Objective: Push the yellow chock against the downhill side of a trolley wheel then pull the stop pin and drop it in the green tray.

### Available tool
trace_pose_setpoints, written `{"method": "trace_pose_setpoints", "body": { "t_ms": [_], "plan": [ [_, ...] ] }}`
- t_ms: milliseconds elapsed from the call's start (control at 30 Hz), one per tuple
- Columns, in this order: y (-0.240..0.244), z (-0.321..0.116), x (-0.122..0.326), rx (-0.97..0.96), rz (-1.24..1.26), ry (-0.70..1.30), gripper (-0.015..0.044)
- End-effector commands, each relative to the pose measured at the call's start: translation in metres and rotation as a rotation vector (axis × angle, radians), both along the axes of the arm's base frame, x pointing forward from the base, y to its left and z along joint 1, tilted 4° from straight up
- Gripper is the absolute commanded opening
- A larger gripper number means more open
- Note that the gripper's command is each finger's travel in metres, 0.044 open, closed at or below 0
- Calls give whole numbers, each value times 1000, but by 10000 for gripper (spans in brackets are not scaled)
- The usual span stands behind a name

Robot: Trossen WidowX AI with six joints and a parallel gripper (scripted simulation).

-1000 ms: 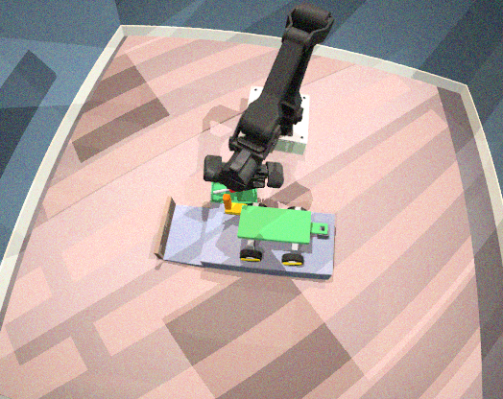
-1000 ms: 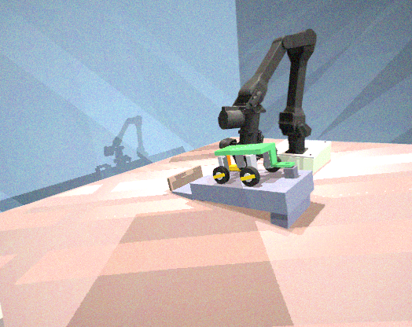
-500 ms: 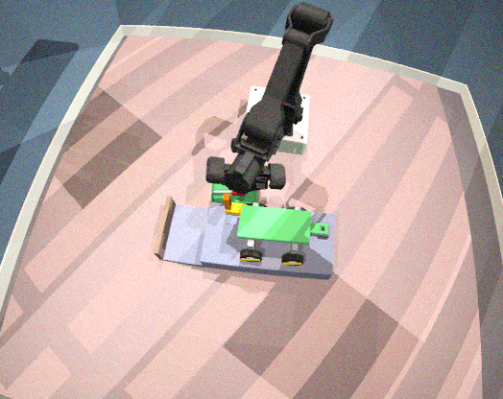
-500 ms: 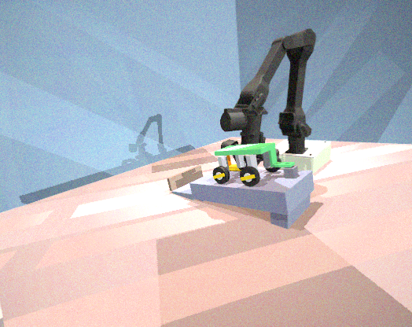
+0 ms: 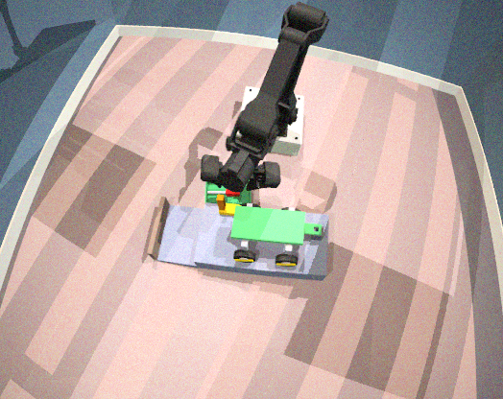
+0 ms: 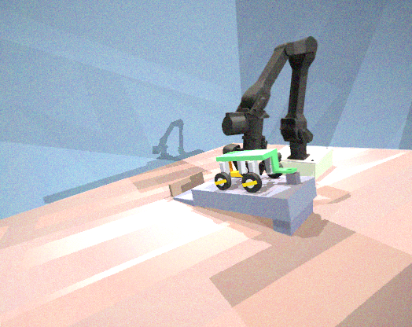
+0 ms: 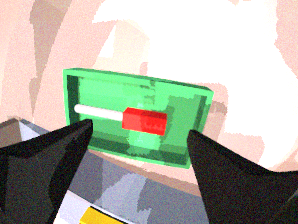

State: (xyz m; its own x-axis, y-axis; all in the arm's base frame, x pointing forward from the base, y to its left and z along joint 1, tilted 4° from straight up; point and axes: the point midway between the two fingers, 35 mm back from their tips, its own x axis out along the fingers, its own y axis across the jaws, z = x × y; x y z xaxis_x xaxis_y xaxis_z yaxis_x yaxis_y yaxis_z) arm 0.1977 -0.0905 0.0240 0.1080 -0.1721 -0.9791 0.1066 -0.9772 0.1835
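Note:
The stop pin with its red head [image 5: 232, 193] [image 7: 144, 121] lies flat in the green tray [image 5: 210, 199] [image 7: 199, 118]. My gripper [image 7: 141, 131] is open and empty above the tray, its fingers wide on either side of the pin. The green-topped trolley [image 5: 268, 224] [image 6: 248, 155] stands on the ramp [image 5: 178, 235] [image 6: 240, 202]. No pin shows in the hitch at its uphill end. The yellow chock [image 5: 229, 209] [image 6: 235, 174] [image 7: 100, 217] with its orange handle stands at the trolley's downhill wheel on the tray side. Whether it touches the wheel is hidden under the deck.
A brown end board [image 5: 157, 230] [image 6: 186, 185] stands across the ramp's low end. The arm's white base [image 5: 289, 146] [image 6: 324, 162] is behind the tray. The tray lies close beside the ramp's edge, near the chock's handle.

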Motion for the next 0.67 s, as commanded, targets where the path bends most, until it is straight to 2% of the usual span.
{"method": "trace_pose_setpoints", "body": {
  "t_ms": [0,33,167,633],
  "plan": [
    [0,16,0,-6,-5,-12,340],
    [0,18,-1,-6,-5,-12,340],
    [0,29,-2,-7,-5,-12,440],
    [0,68,-4,-7,-5,-12,440]
  ]
}}
